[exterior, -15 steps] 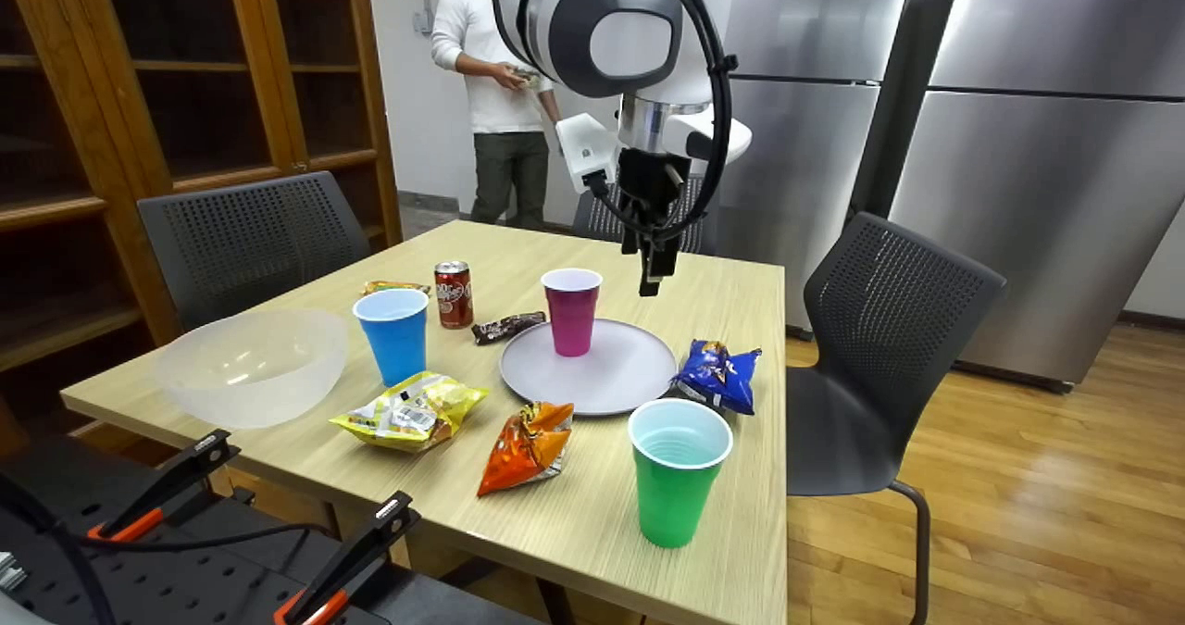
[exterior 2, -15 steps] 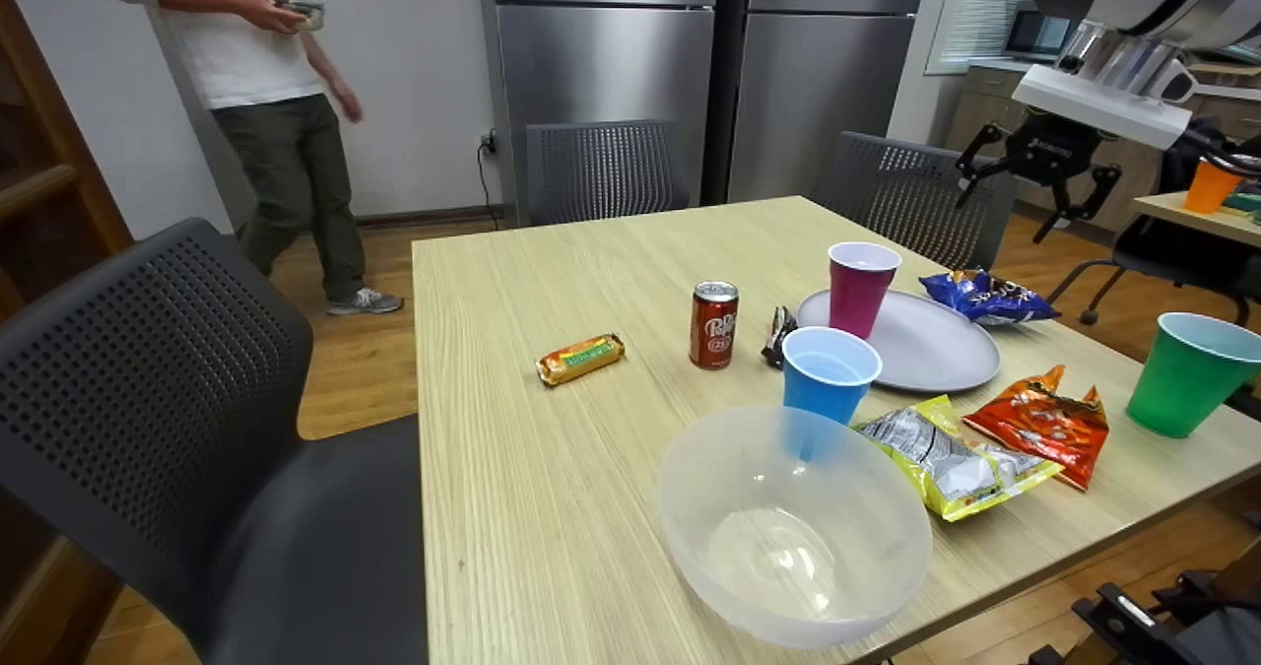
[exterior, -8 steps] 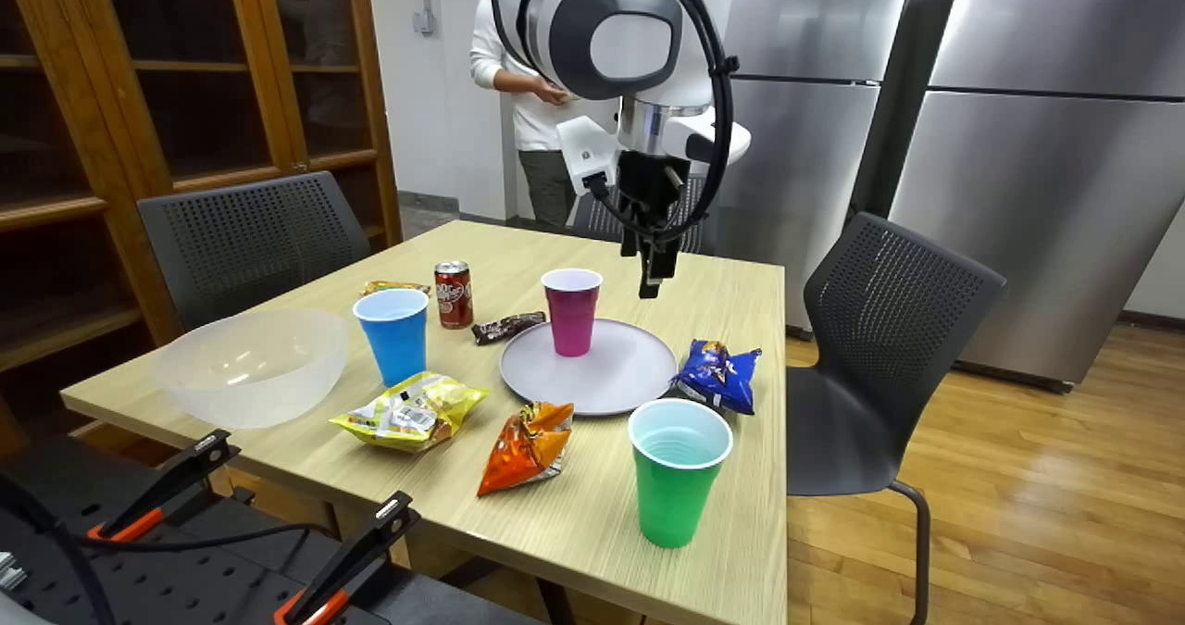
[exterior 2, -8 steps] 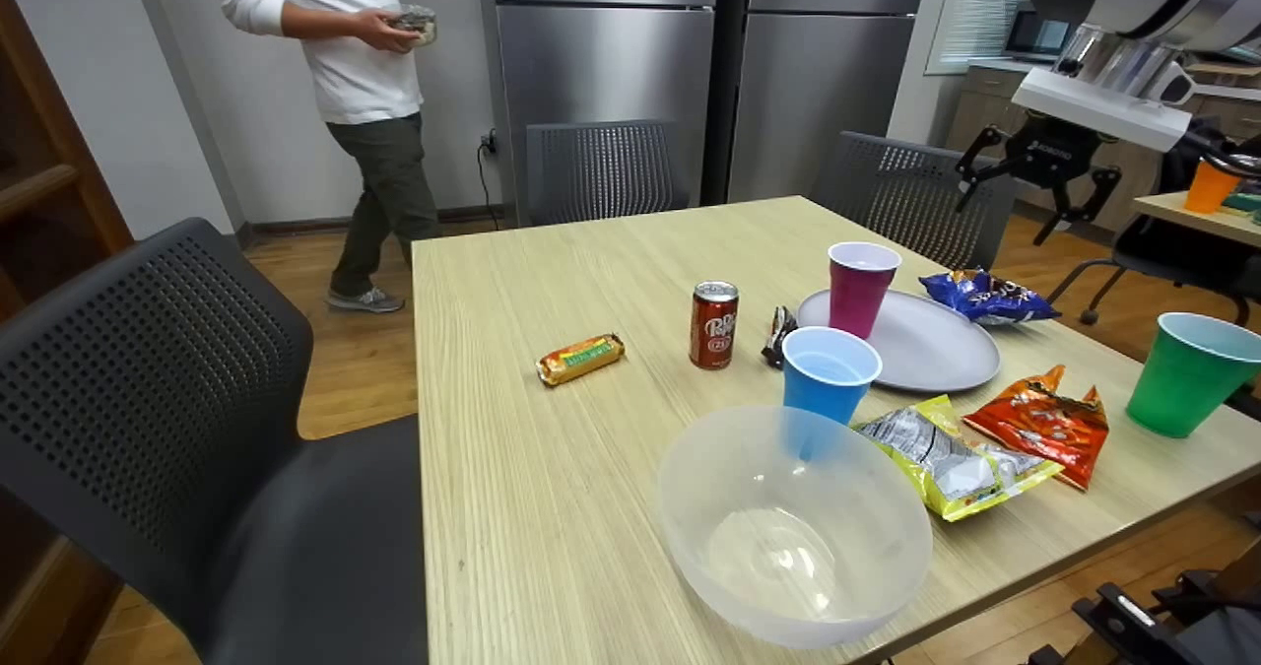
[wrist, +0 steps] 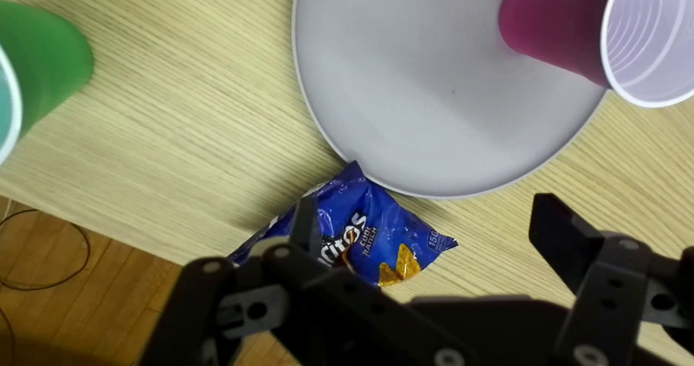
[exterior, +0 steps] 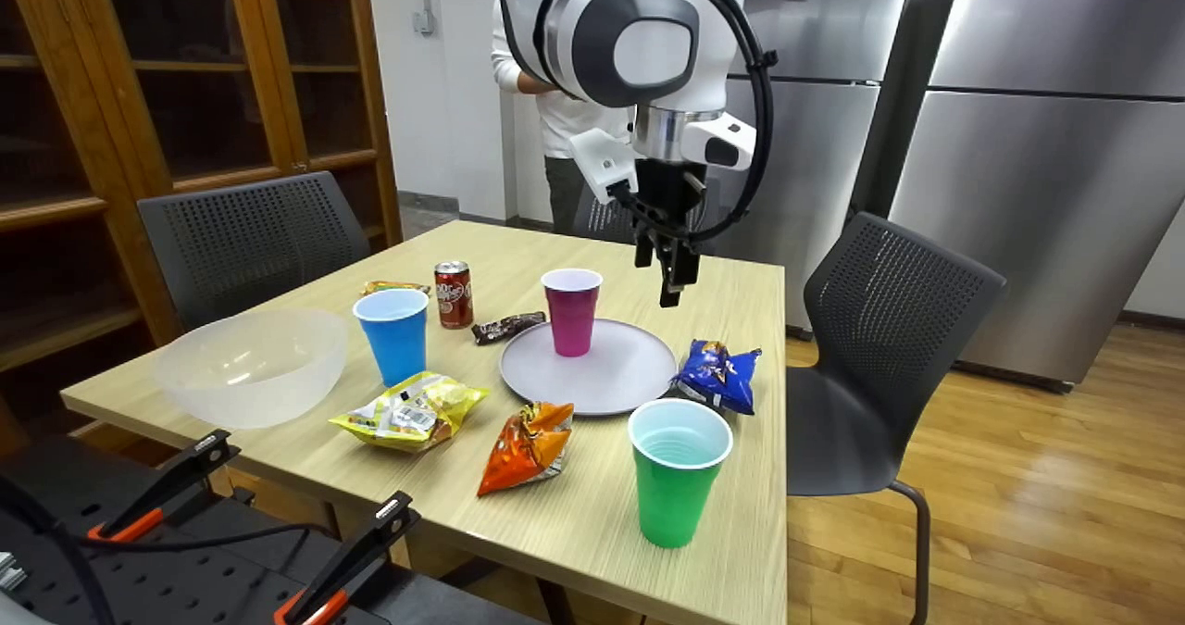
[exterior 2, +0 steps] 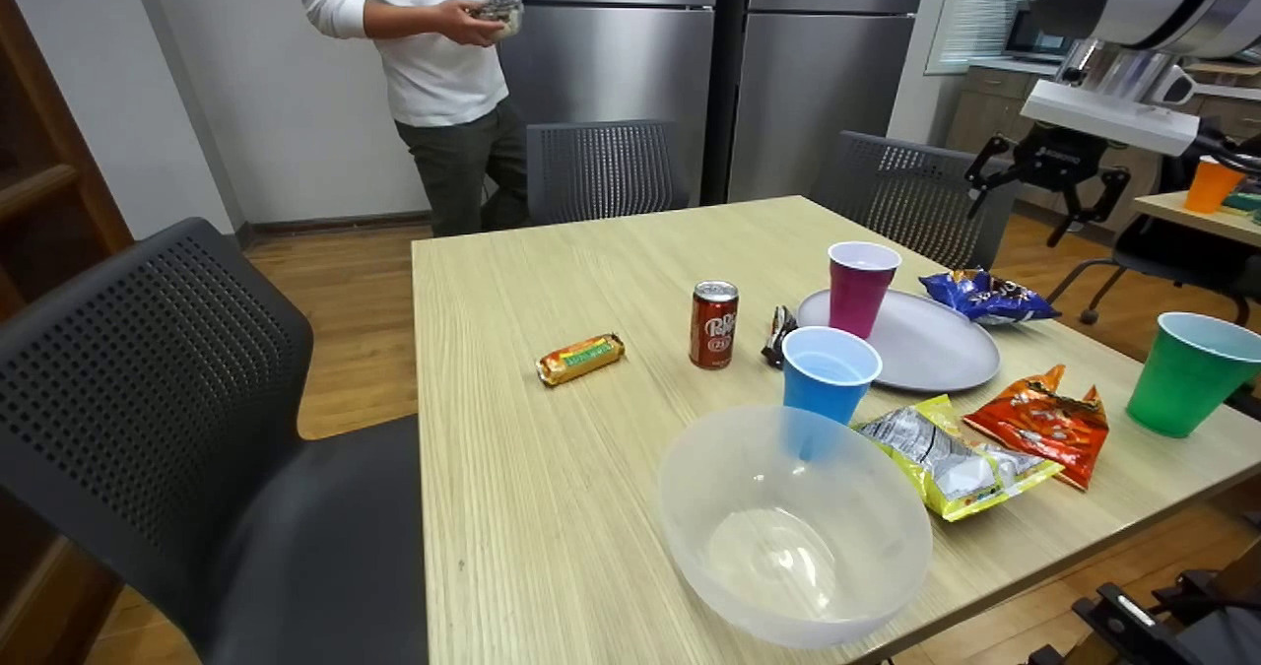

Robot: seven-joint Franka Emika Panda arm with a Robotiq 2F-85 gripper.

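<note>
Hovering above the pale wooden table [exterior 2: 552,507], the claw [wrist: 425,214] is holding its two black fingers [wrist: 564,236] wide apart, hanging in open air. In the wrist view, one finger is covering part of a blue Doritos bag [wrist: 390,225], which is lying on the table right beside a grey plate [wrist: 406,138], its corner overlapping the plate's rim in that view. Toward one side of the plate, a magenta cup [wrist: 553,24] with a white rim is standing upright. Farther out, a dark-wrapped bar [exterior: 509,327] is lying just beside the plate, and a Dr Pepper can [exterior 2: 714,325] is standing near it. A gold-wrapped snack [exterior 2: 581,360] is resting beyond the can, well apart from the plate. In an exterior view, an orange snack bag [exterior: 526,449] is lying between the plate and the table's edge, a green cup [exterior: 678,495] is standing upright near a corner, and a yellow snack bag [exterior: 412,412] is slumping just beside a blue cup [exterior: 393,338]. A translucent bowl [exterior: 250,407] is sitting on the far side of the blue cup from the plate, near the table's edge. Around the table, dark chairs [exterior 2: 601,172] are standing, while a wooden cabinet [exterior: 185,79] and steel refrigerators [exterior 2: 611,74] are rising behind them. Near the refrigerators, a person in a white shirt [exterior 2: 443,82] is holding a clear container [exterior 2: 499,15]; the robot arm [exterior: 639,46] is partly hiding this person in an exterior view.
</note>
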